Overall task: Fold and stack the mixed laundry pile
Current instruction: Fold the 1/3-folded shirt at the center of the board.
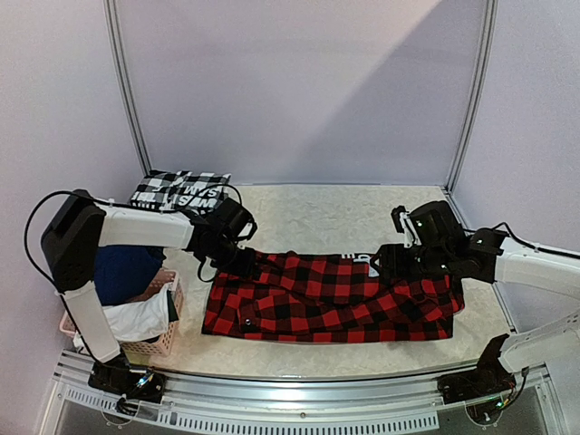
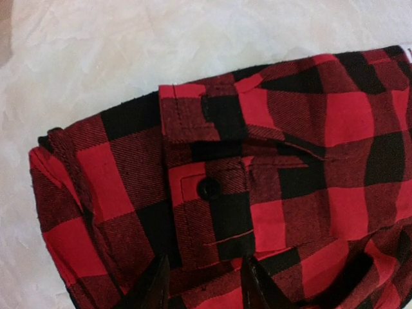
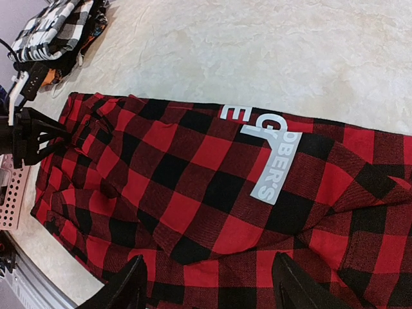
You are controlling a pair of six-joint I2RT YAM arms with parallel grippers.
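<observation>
Lying flat, one red-plaid garment (image 1: 331, 294), one basket (image 1: 152, 346)

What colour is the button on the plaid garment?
Black; the button shows best in the left wrist view.

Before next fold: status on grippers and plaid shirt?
Left gripper open over left end of red-and-black plaid shirt; right gripper open over its right end. Shirt spread on table. Pink basket apart, left.
</observation>
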